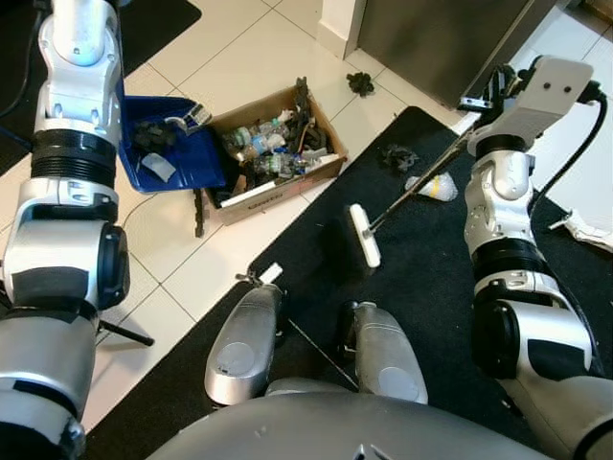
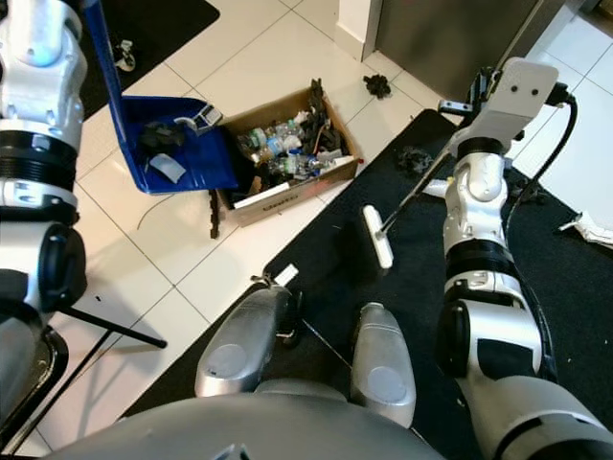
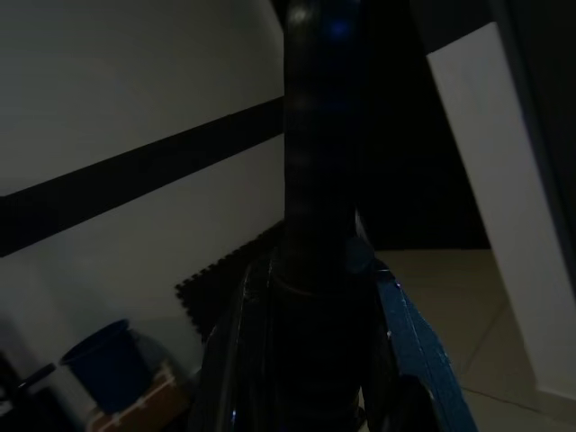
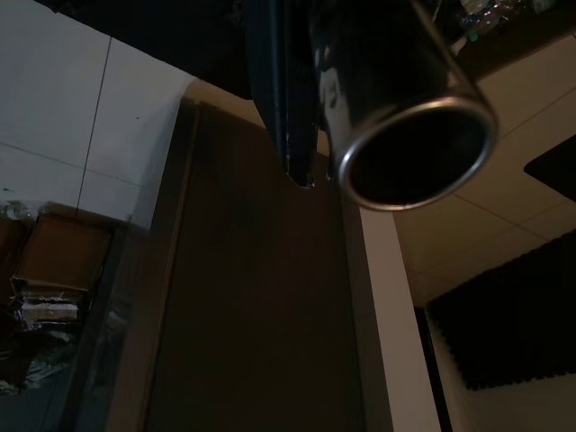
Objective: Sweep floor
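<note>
A: Where do we have the broom?

B: Our right hand (image 1: 486,96) grips the top of the long metal-handled broom (image 1: 414,187); its white brush head (image 1: 364,235) rests on the black foam mat (image 1: 431,278), just ahead of our silver knees.

A: And the other hand?

B: Our left hand is wrapped round the dark upright handle (image 3: 315,180) of the blue plastic dustpan (image 1: 168,149), which is held up off the white tiled floor (image 1: 239,48) with grey scraps in it, touching the open cardboard box full of bottles and rubbish (image 1: 273,153).

A: What litter do we see?

B: A dark clump (image 1: 397,155) and a crumpled pale wrapper (image 1: 433,187) lie on the mat beside the broom handle, and another dark clump (image 1: 361,83) lies on the tiles near the grey cabinet (image 1: 441,38).
</note>
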{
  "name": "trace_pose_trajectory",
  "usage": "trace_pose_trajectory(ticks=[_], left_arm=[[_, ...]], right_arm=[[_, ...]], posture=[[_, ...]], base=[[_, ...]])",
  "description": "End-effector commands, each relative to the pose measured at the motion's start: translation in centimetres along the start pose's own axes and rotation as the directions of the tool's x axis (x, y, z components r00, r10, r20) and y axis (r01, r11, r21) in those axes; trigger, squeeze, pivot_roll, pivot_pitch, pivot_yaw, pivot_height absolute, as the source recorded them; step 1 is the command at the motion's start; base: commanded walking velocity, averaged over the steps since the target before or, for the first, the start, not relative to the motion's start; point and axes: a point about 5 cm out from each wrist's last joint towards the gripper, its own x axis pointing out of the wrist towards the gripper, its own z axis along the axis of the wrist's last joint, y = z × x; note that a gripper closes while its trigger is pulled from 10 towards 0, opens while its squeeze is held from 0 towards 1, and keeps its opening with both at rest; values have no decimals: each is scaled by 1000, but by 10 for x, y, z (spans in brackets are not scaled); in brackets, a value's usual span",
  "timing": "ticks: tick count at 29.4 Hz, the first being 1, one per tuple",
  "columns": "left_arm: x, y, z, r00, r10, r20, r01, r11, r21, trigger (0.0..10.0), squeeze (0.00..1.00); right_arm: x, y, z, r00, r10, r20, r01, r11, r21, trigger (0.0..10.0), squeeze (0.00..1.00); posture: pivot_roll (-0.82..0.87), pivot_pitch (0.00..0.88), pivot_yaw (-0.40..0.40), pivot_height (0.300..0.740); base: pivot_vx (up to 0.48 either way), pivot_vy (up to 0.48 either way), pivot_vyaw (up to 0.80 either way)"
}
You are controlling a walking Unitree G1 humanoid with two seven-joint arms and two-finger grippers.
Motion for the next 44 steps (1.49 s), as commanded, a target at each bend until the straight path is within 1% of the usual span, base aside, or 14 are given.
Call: trace_pose_trajectory(ticks=[1, 6, 9, 16, 23, 26, 30, 31, 35, 36, 39, 41, 42, 44], left_arm=[[7, 14, 13, 996, 50, 70, -52, 998, 26, 10000, 0], [5, 14, 10, 996, 80, 47, -79, 996, -38, 10000, 0], [4, 9, 6, 995, 100, 10, -98, 985, -140, 10000, 0], [3, -1, 4, 995, 100, 6, -98, 980, -175, 10000, 0], [4, -1, 4, 995, 103, 3, -101, 979, -178, 10000, 0], [5, 2, 5, 994, 111, 5, -108, 979, -171, 10000, 0], [5, 12, 2, 984, 176, -16, -177, 976, -127, 10000, 0], [5, 16, -3, 978, 202, -53, -206, 976, -70, 10000, 0], [4, 21, -13, 967, 220, -127, -221, 975, 4, 10000, 0], [5, 26, -16, 962, 224, -157, -218, 974, 58, 10000, 0], [6, 28, -16, 961, 231, -154, -223, 972, 70, 10000, 0], [7, 31, -10, 963, 246, -114, -239, 969, 65, 10000, 0], [9, 36, 0, 964, 265, -38, -262, 963, 67, 10000, 0], [10, 37, 2, 963, 267, -22, -265, 962, 71, 10000, 0]], right_arm=[[2, -1, 7, 999, 6, 46, -6, 1000, -1, 10000, 0], [3, -1, 8, 999, 5, 46, -6, 1000, 18, 10000, 0], [4, -1, 8, 999, 2, 43, -4, 999, 34, 10000, 0], [4, 0, 8, 999, 5, 39, -6, 999, 39, 10000, 0], [4, 0, 8, 999, 7, 37, -9, 999, 38, 10000, 0], [4, 0, 8, 999, 8, 37, -9, 999, 38, 10000, 0], [4, 0, 7, 999, 10, 36, -11, 999, 38, 10000, 0], [4, 0, 7, 999, 11, 35, -12, 999, 37, 10000, 0], [4, 0, 7, 999, 12, 35, -13, 999, 37, 10000, 0], [4, 0, 7, 999, 13, 36, -14, 999, 36, 10000, 0], [4, 0, 8, 999, 13, 36, -15, 999, 36, 10000, 0], [4, 0, 8, 999, 13, 36, -14, 999, 35, 10000, 0], [4, 0, 7, 999, 13, 34, -14, 999, 36, 10000, 0], [4, 0, 7, 999, 13, 34, -14, 999, 36, 10000, 0]], posture=[[178, 13, 43, 740], [180, 14, 40, 740], [184, 15, 33, 740], [183, 14, 31, 740], [183, 12, 31, 740], [183, 12, 31, 740], [185, 12, 31, 740], [185, 12, 31, 740], [185, 12, 31, 740], [187, 16, 29, 740], [186, 18, 28, 740], [186, 18, 28, 740], [189, 20, 28, 740], [189, 20, 28, 740]], base=[[0, 0, 0], [0, 0, 0], [0, 0, 0], [0, 0, 0], [0, 0, 0], [0, 0, 0], [0, 0, 0], [0, 0, 0], [0, 0, 0], [0, 0, 0], [0, 0, 0], [0, 0, 0], [0, 0, 0], [0, 0, 0]])
